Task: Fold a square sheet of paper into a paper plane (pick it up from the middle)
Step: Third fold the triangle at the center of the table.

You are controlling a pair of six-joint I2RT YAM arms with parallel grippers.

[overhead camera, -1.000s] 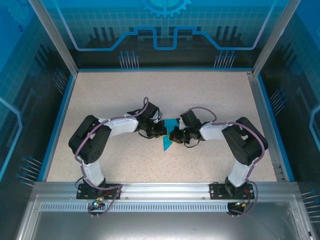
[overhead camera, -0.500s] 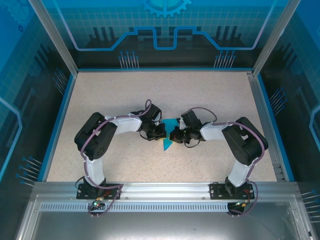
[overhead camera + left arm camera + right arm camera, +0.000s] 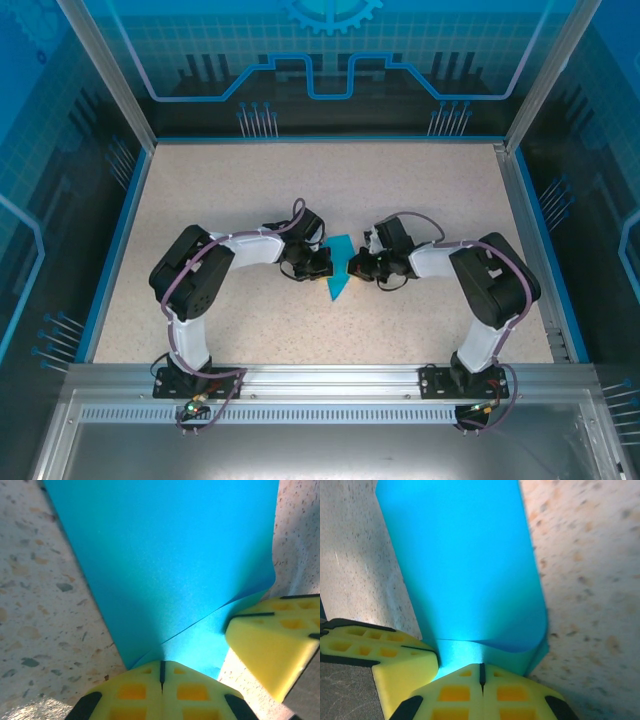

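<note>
The cyan-blue sheet of paper (image 3: 340, 268) lies partly folded mid-table, narrowing to a point toward the near edge. My left gripper (image 3: 322, 264) pinches its left side and my right gripper (image 3: 354, 266) its right side, tips almost facing. In the left wrist view the yellow left gripper (image 3: 161, 666) is shut on the paper (image 3: 165, 565), a folded layer running out from its tip; the right gripper's finger (image 3: 270, 640) sits beside it. The right gripper (image 3: 481, 669) is likewise shut on a curled-up flap of the paper (image 3: 465, 565), the left gripper's finger (image 3: 380, 647) close by.
The speckled beige table (image 3: 220, 190) is bordered by a blue rim and aluminium posts (image 3: 105, 70), with transparent blue walls around it. A metal rail (image 3: 330, 375) carries both arm bases at the near edge.
The right gripper has drawn slightly to the right, so more blue paper shows between the two grippers. The left arm's elbow shifted a little earlier and then held still.
</note>
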